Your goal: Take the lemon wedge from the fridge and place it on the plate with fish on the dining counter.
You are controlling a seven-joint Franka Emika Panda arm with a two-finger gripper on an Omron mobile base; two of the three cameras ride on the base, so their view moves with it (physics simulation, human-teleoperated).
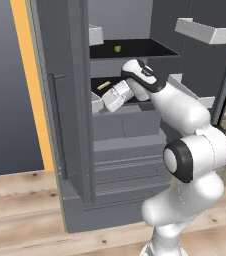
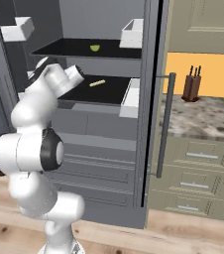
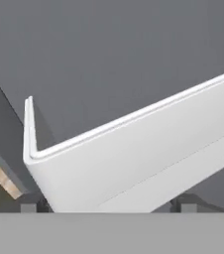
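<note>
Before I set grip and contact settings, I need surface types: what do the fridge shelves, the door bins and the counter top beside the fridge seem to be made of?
Fridge shelves: flat black, glossy-looking, perhaps glass or coated plastic; the render leaves it open.
Door bins: plain white, thin-walled, matte, likely plastic.
Counter top: mottled grey-brown speckle, looks like polished stone.

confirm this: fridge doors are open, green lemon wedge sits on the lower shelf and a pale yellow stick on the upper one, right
Not quite. The fridge doors are open, but the items are swapped: the lemon wedge sits on the upper shelf and the pale yellow stick on the lower, as the right base view shows.
</note>
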